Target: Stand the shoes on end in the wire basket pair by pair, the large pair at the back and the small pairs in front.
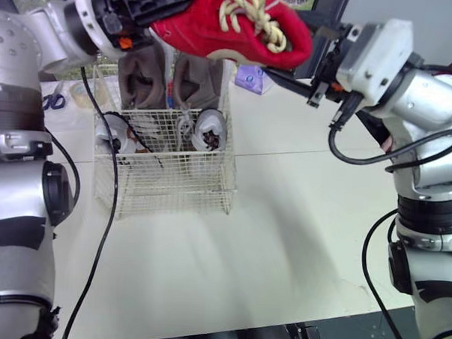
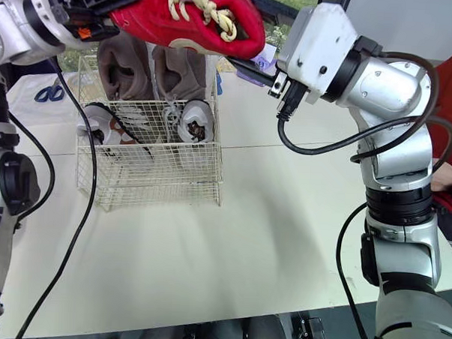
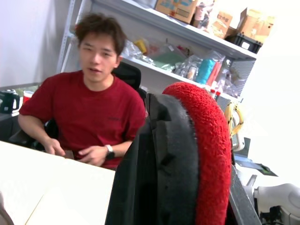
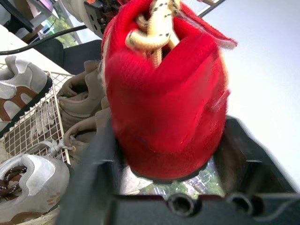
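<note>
The left gripper [image 1: 154, 7] is clamping the toe end of the red shoe [image 1: 239, 31] and holding it in the air above the wire basket [image 1: 165, 178]. The right gripper [image 4: 168, 131] is opening around the shoe's heel, a finger on each side. Inside the basket, the large brown pair [image 1: 170, 81] is standing at the back and the small grey shoes [image 1: 207, 130] are standing in front.

Red shoe [image 1: 232, 31]: laces [image 1: 257, 15] cream-yellow, sole edge black. Basket [image 1: 165, 186]: white wire grid. Big pair [image 1: 170, 81] at basket's 12 o'clock: plain brown. Small shoes [image 1: 209, 130] at 6 o'clock: grey-white, brown patches. Table [image 1: 283, 239]: off-white. Person's shirt [image 3: 89, 112]: red. Scissors [image 2: 43, 94]: blue handles.
</note>
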